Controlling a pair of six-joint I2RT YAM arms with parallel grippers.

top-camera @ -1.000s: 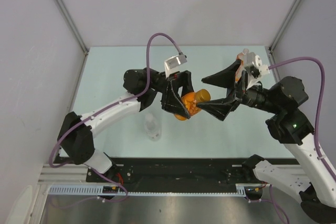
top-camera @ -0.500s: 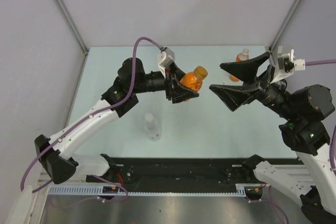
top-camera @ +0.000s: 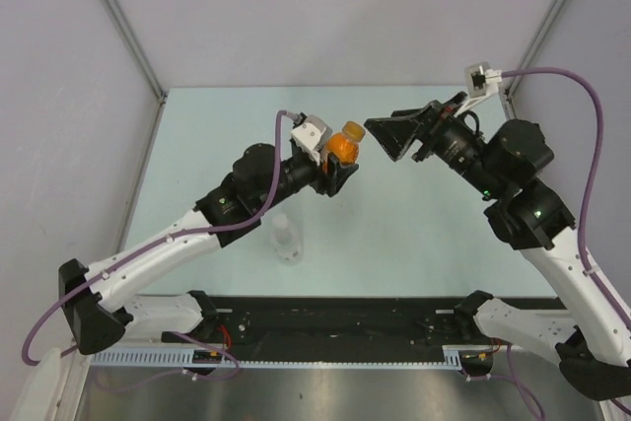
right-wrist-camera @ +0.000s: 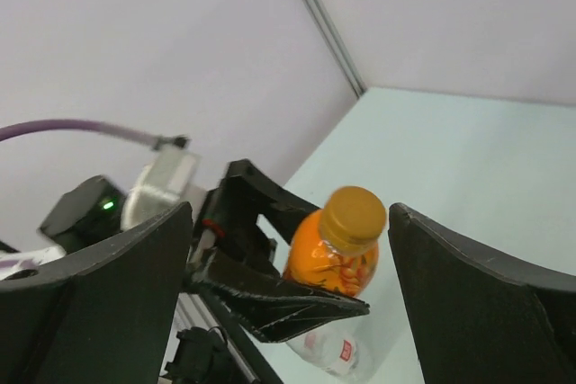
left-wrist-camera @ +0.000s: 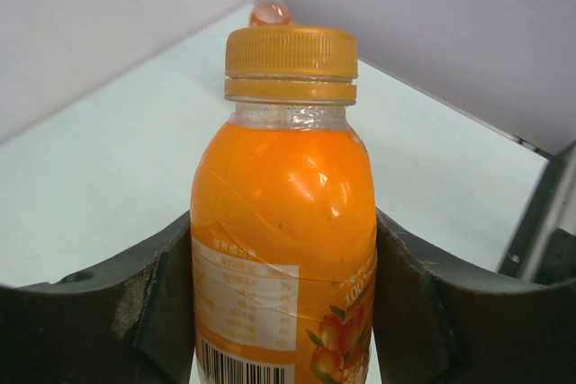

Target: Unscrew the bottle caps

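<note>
My left gripper [top-camera: 335,167] is shut on the taller orange bottle [top-camera: 341,151] and holds it above the table, its orange cap [top-camera: 349,131] pointing at the right arm. In the left wrist view both fingers [left-wrist-camera: 157,299] press the labelled body of this bottle [left-wrist-camera: 283,213], and the cap [left-wrist-camera: 290,62] is still on it. My right gripper [top-camera: 381,139] stands open just off the cap. From the right wrist the cap [right-wrist-camera: 354,213] shows between the wide-apart fingers [right-wrist-camera: 477,294], touching neither. The clear bottle [top-camera: 286,238] stands on the table below.
A small orange bottle [left-wrist-camera: 270,8] with a pale cap stands far back near the corner post. The clear bottle [right-wrist-camera: 328,348] lies under the held one in the right wrist view. Grey walls close in the pale green table [top-camera: 197,145] on three sides.
The left arm has turned the held orange bottle and moved its cap to the left. The right gripper has moved toward the far wall and now faces the cap.
</note>
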